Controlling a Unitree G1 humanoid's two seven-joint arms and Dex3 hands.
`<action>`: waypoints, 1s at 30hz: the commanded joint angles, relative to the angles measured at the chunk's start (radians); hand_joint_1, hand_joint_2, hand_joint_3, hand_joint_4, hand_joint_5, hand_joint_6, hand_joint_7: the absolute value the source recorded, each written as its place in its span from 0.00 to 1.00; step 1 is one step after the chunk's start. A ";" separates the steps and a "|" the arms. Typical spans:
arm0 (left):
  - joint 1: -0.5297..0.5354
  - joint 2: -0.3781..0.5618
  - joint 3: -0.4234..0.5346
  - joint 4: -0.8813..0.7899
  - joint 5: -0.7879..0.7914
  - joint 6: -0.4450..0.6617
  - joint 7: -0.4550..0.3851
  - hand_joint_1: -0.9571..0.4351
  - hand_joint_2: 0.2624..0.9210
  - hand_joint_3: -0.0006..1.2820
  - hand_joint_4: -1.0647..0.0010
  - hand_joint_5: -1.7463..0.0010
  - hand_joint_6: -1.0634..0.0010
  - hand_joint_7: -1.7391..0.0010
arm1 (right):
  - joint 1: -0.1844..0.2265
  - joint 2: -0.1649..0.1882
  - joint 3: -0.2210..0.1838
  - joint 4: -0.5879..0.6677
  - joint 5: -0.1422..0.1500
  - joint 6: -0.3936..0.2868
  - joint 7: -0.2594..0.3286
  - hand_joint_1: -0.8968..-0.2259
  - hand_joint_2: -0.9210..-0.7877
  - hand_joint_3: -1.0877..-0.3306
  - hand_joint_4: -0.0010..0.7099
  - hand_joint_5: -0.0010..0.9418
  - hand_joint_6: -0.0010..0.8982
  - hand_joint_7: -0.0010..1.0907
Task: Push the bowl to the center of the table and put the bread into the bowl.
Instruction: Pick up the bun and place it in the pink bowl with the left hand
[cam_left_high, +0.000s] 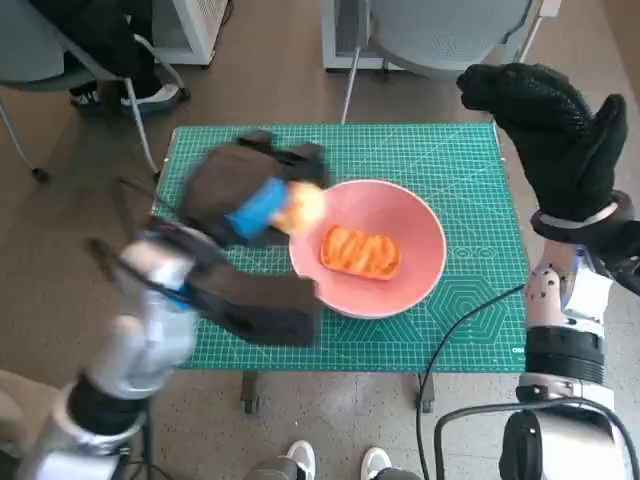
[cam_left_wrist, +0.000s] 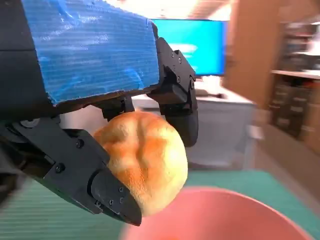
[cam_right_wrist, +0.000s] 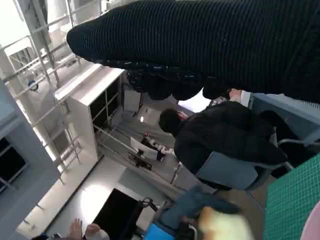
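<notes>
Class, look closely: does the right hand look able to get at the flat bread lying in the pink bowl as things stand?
Probably yes. The right hand is raised, holds nothing, and the flat bread lies uncovered in the pink bowl. The left hand, holding a round bun, hovers only at the bowl's left rim.

The left robot hand (cam_left_wrist: 95, 150) looks like hard matt black plastic, its back wrapped in ribbed, faintly shiny blue tape (cam_left_wrist: 90, 45). The right robot hand (cam_left_high: 555, 130) wears a knitted black cloth glove. The bread roll (cam_left_wrist: 142, 160) has a smooth, soft matt crust. The pink bowl (cam_left_high: 420, 240) looks smooth, while the green mat (cam_left_high: 450, 160) covering the counter is matt with printed lines
</notes>
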 joint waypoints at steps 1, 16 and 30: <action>-0.056 -0.044 -0.029 0.069 0.013 -0.027 -0.004 0.69 1.00 0.02 0.27 0.38 0.41 0.33 | 0.027 0.000 0.002 0.003 -0.002 0.005 0.005 0.30 0.00 0.42 0.44 0.00 0.43 0.02; -0.104 -0.117 -0.058 0.256 -0.027 -0.132 0.001 0.69 0.99 0.09 0.41 0.28 0.43 0.32 | 0.051 -0.013 -0.004 -0.025 0.002 0.014 -0.004 0.28 0.00 0.41 0.44 0.00 0.43 0.02; -0.083 -0.135 -0.026 0.358 -0.058 -0.166 0.054 0.59 0.92 0.17 0.70 0.50 0.67 0.44 | 0.063 -0.019 -0.003 -0.048 -0.008 0.020 -0.020 0.26 0.00 0.42 0.45 0.00 0.42 0.02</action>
